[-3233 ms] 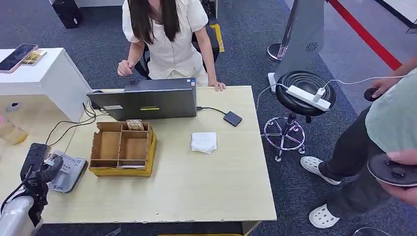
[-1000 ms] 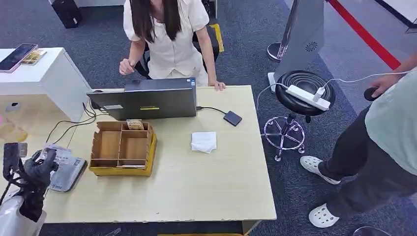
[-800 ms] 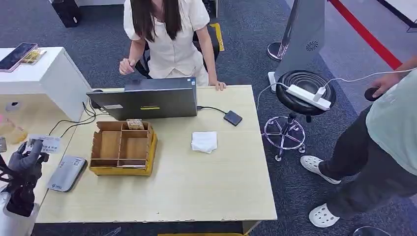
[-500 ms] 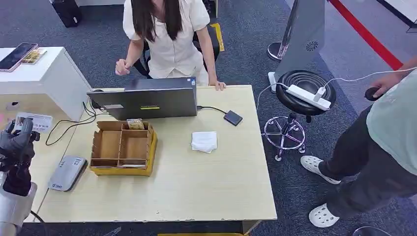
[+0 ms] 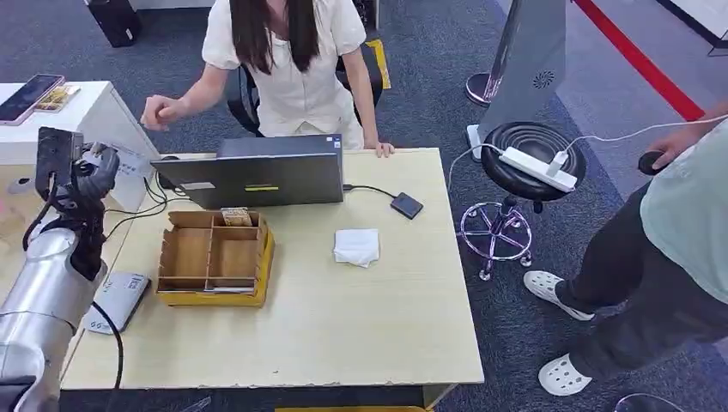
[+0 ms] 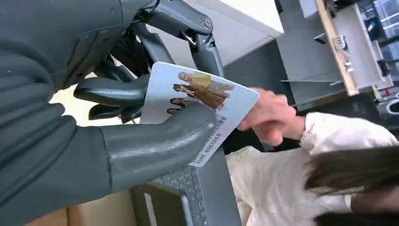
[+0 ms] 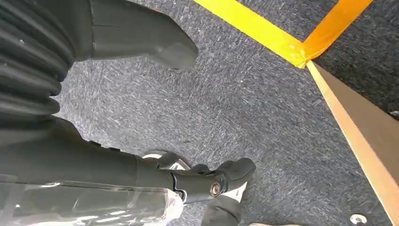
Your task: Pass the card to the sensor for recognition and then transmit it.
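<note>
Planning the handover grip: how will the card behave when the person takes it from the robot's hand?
Probably stiff: the card juts flat past the left hand without drooping. Likely light, pinched only between thumb and fingers. Its glossy printed face may slip.

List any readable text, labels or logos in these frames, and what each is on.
None can be read for certain.
Card held by the left hand: printed lines beside a picture of people, too blurred to read.
Sensor: small mark near one corner, too small.
Laptop: yellow strip and pale sticker on the lid, illegible.
</note>
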Motion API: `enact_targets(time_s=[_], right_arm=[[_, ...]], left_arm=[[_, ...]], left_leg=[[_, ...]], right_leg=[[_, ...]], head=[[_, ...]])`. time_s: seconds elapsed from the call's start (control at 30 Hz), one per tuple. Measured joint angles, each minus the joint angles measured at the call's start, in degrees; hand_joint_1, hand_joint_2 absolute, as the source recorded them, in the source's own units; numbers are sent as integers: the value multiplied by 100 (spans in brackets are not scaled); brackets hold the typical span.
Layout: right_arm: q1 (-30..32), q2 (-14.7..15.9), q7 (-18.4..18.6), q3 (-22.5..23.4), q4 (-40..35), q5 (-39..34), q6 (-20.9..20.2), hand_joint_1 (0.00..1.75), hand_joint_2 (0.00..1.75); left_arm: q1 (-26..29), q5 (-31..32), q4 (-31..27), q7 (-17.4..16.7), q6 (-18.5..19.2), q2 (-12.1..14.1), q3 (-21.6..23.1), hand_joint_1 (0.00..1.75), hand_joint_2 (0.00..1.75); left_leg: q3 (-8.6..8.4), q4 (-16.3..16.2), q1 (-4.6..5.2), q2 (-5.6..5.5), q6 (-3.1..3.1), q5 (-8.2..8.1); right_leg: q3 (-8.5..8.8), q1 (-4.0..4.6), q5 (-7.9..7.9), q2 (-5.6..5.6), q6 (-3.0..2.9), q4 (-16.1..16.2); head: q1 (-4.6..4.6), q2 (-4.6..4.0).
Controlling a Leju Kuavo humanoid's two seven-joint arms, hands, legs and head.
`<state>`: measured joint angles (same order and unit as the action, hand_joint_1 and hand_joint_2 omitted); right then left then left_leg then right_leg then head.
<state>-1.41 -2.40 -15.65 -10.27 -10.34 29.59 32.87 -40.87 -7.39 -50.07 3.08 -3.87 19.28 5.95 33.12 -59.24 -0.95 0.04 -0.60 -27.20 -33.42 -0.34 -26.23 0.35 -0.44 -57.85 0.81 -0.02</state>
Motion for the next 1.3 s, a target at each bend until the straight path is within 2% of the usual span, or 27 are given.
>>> enact_targets(time_s=[0.37, 0.67, 0.7, 0.73, 0.97, 1.3], right_arm=[[-23, -42, 37, 0, -11, 7, -2, 0, 175], [-23, -57, 28, 2, -20, 7, -4, 0, 175], [-24, -61, 28, 0, -20, 7, -4, 0, 175], [-23, -68, 28, 0, -20, 7, -4, 0, 175], [-23, -74, 31, 0, -20, 24, -2, 0, 175], [-21, -85, 35, 0, -20, 44, 0, 0, 175]], left_arm=[[-629, 614, 426, 9, -192, -293, 450, 175, 175], [-833, 859, 629, 55, -444, -404, 570, 175, 175], [-839, 870, 660, 68, -457, -409, 570, 0, 175], [-839, 874, 682, 98, -465, -415, 570, 0, 0], [-837, 918, 745, 258, -734, -426, 568, 0, 0], [-823, 961, 745, 315, -796, -426, 542, 0, 0]], left_leg=[[5, -1, 0, 0, 1, 1], [6, -1, 0, 1, 1, 2], [6, -1, 0, 1, 1, 2], [6, -1, 0, 2, 1, 2], [10, 0, 0, 0, 1, 2], [10, -1, 0, 0, 1, 1]], right_leg=[[-4, 0, 1, 1, 1, 0], [-5, 0, 1, 2, 1, 0], [-5, 0, 1, 3, 1, 0], [-5, 0, 1, 3, 1, -1], [-6, 0, 1, 1, 0, -1], [-6, 0, 2, 1, 1, -1]], head=[[0, 0], [0, 0], [0, 0], [0, 0], [0, 0], [0, 0]])
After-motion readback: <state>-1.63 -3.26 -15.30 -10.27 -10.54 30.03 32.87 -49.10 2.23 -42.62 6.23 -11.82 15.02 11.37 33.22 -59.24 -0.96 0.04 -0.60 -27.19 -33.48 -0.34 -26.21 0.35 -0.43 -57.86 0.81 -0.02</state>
